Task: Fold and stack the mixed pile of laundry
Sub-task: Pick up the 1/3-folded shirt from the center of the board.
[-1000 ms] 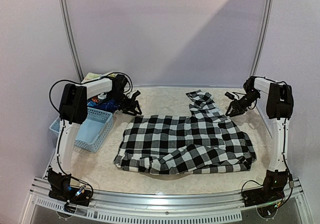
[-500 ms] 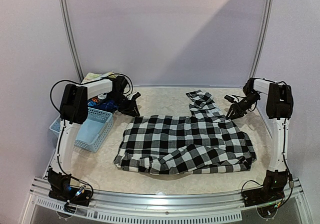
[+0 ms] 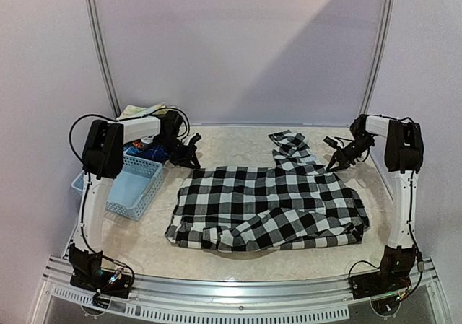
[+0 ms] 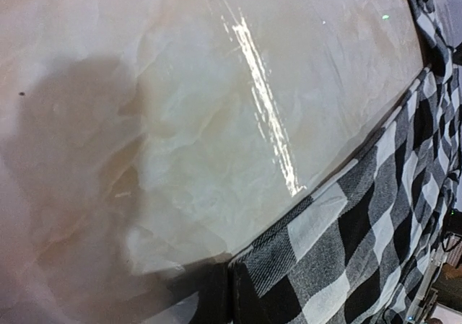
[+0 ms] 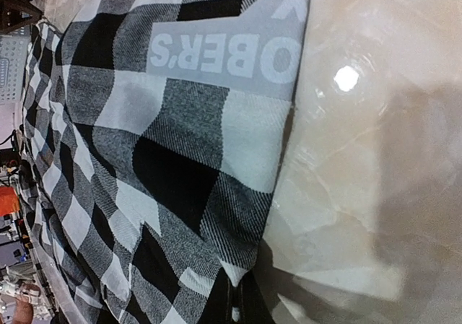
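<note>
The black-and-white checked shirt [image 3: 267,205] lies spread flat across the middle of the table, one sleeve [image 3: 292,145] bunched toward the back. My left gripper [image 3: 195,159] is low at the shirt's far left corner. In the left wrist view its jaws [image 4: 231,295] are pressed together on the edge of the checked cloth [image 4: 361,244]. My right gripper [image 3: 332,165] is at the far right corner. Its jaws [image 5: 237,299] pinch a white tip of the shirt [image 5: 159,136]. A pale floral cloth [image 3: 141,111] and a dark blue piece [image 3: 144,148] lie behind the basket.
A light blue perforated basket [image 3: 130,187] stands at the table's left edge, beside my left arm. A grey printed label [image 5: 224,57] shows on the shirt in the right wrist view. Bare marbled tabletop [image 3: 238,145] stretches behind the shirt. Straight metal posts rise at both back corners.
Both grippers have closed on the shirt's far corners; a second ago their jaws stood apart. The arms shifted only slightly, and the shirt lies as before.
</note>
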Action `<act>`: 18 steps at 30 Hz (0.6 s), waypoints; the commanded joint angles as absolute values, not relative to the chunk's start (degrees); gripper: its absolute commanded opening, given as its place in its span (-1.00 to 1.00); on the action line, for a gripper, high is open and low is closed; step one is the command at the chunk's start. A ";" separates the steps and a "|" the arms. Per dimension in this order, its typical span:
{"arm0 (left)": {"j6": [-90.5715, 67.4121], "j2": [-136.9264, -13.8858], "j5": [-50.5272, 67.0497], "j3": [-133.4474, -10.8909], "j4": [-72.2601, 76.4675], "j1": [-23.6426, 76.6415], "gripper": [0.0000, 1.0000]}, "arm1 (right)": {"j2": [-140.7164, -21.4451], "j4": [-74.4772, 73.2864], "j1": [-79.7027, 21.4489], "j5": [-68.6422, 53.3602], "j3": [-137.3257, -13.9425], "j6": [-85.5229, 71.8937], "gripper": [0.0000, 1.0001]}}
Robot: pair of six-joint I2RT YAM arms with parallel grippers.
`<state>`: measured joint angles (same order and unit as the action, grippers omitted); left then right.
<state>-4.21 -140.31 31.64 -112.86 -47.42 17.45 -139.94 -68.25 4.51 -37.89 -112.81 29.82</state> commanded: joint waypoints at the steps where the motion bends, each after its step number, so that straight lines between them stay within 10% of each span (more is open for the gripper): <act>1: -5.27 -135.08 29.13 -109.06 -40.68 16.85 -1.00 | -133.14 -64.80 4.42 -38.83 -109.97 32.22 -0.99; 18: -9.81 -123.54 32.51 -94.58 -27.68 15.48 -1.00 | -124.12 -60.57 4.55 -39.50 -99.46 35.65 -0.99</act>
